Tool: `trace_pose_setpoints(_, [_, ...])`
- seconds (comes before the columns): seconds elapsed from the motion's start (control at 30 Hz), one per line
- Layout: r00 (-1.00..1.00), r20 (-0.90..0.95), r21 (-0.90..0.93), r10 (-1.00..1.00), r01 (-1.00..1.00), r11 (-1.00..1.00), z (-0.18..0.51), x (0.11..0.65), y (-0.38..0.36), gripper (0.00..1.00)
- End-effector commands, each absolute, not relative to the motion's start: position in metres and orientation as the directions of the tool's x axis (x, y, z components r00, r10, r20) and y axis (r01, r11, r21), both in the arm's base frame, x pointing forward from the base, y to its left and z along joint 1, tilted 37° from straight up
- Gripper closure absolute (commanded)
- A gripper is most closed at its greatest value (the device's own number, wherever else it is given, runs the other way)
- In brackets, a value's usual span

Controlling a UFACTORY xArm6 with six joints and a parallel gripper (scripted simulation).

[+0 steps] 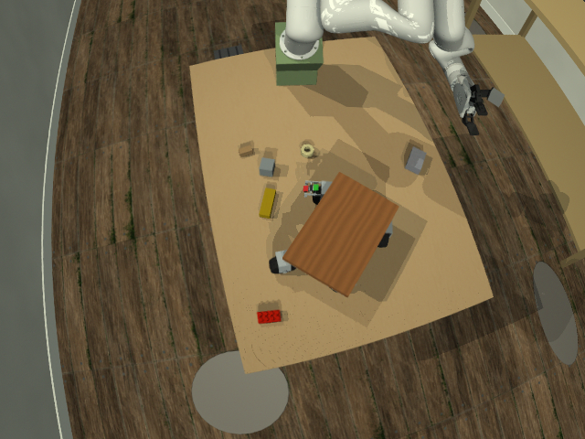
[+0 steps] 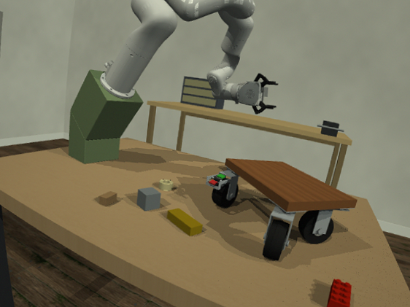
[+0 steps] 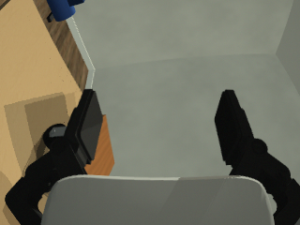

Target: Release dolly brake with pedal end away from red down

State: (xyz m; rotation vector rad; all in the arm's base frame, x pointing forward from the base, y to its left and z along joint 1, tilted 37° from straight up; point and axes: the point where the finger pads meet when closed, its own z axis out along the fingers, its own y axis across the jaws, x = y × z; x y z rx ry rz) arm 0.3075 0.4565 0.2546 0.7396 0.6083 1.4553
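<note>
The dolly has a brown wooden deck on black casters and stands in the middle of the tan table. Its brake pedal sits on the caster at the corner nearest the arm's base, with a red end and a green end; in the exterior view the red end lies lower than the green end. My gripper is open and empty, held high and far from the dolly, past the table's edge and pointing sideways at the wall. A corner of the dolly's deck shows in the wrist view.
Loose things lie on the table: a yellow block, a grey cube, a small brown block, a cream ring, a grey box, a red brick. A wooden bench stands behind.
</note>
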Motion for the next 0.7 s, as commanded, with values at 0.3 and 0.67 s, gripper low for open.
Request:
trace_pose_setpoints(0.3, [0.039, 0.074, 0.759, 0.996, -0.650, -0.031, 0.2559, 0.3068, 0.4571, 0.00])
trace_pose_setpoints(0.67, [0.042, 0.075, 0.760, 0.996, -0.649, -0.030, 0.2562, 0.3076, 0.4565, 1.00])
